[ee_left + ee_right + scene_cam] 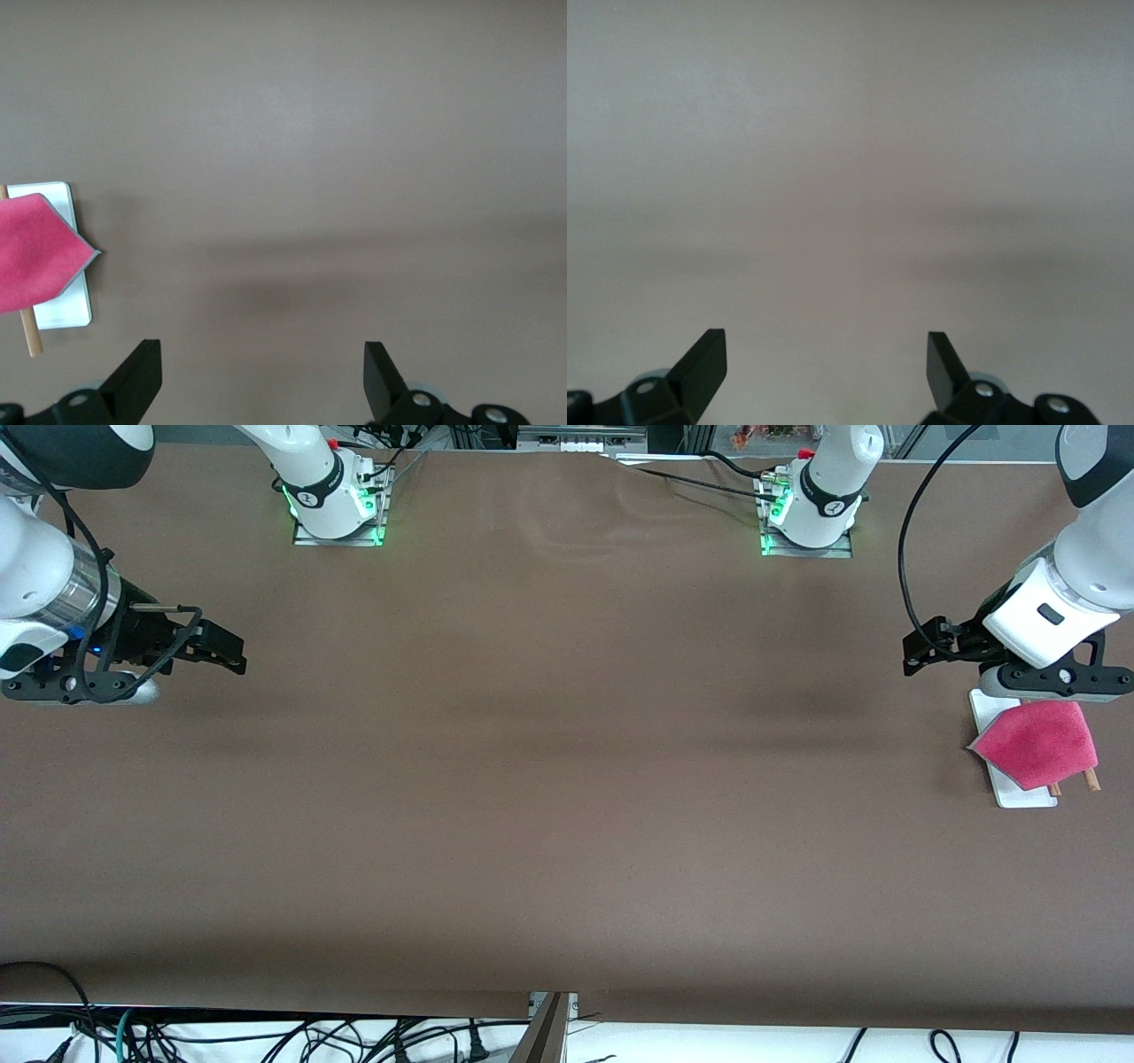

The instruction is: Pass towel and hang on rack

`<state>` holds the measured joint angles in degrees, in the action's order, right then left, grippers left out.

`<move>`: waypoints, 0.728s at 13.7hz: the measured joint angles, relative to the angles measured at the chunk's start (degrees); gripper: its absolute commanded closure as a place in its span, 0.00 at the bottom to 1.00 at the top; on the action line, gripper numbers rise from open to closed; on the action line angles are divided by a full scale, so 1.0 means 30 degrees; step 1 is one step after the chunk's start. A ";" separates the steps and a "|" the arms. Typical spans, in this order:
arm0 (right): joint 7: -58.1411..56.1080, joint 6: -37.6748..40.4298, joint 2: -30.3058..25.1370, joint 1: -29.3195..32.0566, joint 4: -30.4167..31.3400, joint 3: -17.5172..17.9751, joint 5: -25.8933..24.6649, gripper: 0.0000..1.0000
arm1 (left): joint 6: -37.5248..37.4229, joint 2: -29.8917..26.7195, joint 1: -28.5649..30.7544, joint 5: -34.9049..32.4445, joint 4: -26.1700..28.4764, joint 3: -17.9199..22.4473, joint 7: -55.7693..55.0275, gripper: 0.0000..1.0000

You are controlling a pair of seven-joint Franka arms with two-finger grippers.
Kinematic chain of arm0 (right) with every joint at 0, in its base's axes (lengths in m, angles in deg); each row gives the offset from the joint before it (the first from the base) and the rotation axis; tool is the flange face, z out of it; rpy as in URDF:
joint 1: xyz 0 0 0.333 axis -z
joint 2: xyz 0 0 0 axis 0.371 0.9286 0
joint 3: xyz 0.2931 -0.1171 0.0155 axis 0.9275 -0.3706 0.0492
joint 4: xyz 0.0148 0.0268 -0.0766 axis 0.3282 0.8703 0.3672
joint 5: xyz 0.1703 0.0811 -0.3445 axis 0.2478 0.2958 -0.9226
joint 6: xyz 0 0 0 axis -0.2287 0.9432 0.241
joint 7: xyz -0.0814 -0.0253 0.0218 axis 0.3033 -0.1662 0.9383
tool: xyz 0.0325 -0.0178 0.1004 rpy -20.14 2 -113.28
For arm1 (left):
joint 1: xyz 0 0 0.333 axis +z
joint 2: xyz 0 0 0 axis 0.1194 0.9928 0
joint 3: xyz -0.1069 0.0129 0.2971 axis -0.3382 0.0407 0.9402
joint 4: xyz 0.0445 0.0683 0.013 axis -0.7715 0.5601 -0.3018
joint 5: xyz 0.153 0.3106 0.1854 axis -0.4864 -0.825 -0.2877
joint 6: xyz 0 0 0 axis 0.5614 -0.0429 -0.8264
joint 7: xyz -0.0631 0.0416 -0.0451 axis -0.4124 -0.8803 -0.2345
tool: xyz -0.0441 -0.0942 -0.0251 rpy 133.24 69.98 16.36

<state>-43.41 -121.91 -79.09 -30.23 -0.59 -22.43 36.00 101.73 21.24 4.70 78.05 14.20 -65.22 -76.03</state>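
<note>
The towel hangs pink-red side up over the two wooden rods of the rack, at the left arm's end of the table. A thin grey hem shows at its pointed corner. In the left wrist view the towel covers part of the rack's white base, and one rod end sticks out. My left gripper hovers over bare table beside the rack, open and holding nothing. At the right arm's end of the table my right gripper waits, open and holding nothing.
A brown mat covers the whole table. The two arm bases stand along the edge farthest from the front camera. Loose cables lie below the edge nearest that camera.
</note>
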 measured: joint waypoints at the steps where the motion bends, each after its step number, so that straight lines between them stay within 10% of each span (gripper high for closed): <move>1: -0.0016 -0.0005 -0.0001 0.0018 0.0089 -0.0127 0.0000 0.00 | 0.0513 -0.0310 0.0036 0.0000 0.0711 0.0003 0.0012 0.00; 10: -0.0031 -0.0279 -0.0069 0.0025 0.0582 -0.0249 -0.0001 0.00 | 0.1502 -0.1087 0.0423 -0.0001 0.2094 -0.0018 0.0056 0.00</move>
<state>-43.50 -122.75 -79.30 -30.15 1.15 -23.18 36.00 106.24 17.98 5.96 78.05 20.48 -65.28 -75.86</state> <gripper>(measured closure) 0.000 0.000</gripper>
